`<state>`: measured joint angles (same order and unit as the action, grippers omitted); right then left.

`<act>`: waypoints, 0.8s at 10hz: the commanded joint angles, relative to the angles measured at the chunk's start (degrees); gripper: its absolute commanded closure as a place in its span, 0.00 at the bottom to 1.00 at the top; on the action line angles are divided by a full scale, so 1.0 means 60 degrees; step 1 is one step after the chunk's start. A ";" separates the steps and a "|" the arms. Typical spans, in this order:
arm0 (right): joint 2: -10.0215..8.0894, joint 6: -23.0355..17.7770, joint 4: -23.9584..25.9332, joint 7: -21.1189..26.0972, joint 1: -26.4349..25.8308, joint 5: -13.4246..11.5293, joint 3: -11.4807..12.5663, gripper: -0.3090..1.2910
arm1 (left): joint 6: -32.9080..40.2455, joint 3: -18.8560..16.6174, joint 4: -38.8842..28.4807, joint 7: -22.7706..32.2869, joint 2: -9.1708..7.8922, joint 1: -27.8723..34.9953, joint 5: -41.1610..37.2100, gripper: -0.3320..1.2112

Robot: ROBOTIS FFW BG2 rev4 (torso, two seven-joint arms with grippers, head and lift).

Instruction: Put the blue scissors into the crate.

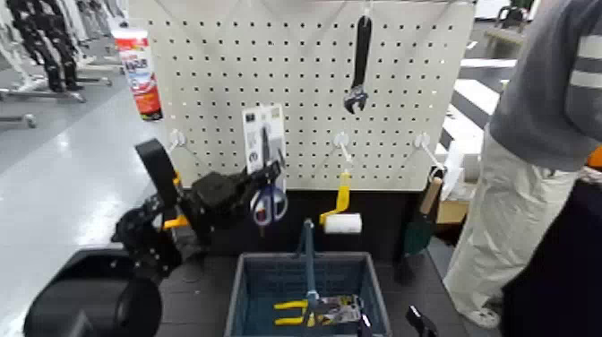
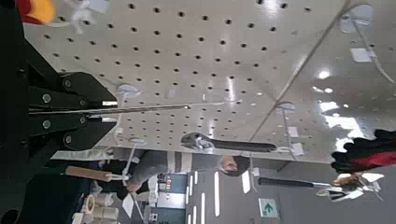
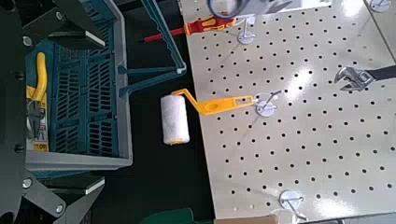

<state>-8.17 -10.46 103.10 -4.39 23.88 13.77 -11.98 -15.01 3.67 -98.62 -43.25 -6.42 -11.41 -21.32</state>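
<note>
In the head view, the blue scissors are a little left of the centre of the frame, on their tall white card, with the handle loops at the lower end. The left gripper reaches in from the left side and its fingers are closed on this card; in the left wrist view the card is seen almost from its edge, as a thin strip coming out between the fingers. Behind it stands the pegboard, which fills the upper middle of the frame. The crate is at the bottom centre, lower than the scissors, with its handle upright, and inside it lie pliers with yellow handles. The scissors are outside the crate. The right gripper is at the lower edge of the head view, near the right side of the crate; its fingers are wide open, with nothing between them. The black wrench hangs at the upper right of the board, and the yellow paint roller hangs just right of the centre. In the right wrist view, a red-and-yellow screwdriver shows near the scissors. A person stands at the right edge of the head view.
</note>
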 commanded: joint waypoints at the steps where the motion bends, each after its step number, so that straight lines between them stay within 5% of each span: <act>1: 0.0000 0.0030 -0.0015 -0.0015 0.0004 0.0020 0.0019 0.36 | -0.0486 -0.0040 0.0074 -0.0013 -0.0029 0.0701 0.0053 0.98; 8: 0.0014 0.0044 -0.0029 -0.0103 0.0004 0.0064 0.0034 0.36 | -0.0750 0.0063 0.1539 -0.0350 0.0059 0.1272 0.0580 0.98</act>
<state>-8.11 -10.19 102.92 -5.00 23.91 14.14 -11.76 -19.88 3.90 -90.25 -45.39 -6.18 -3.69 -18.14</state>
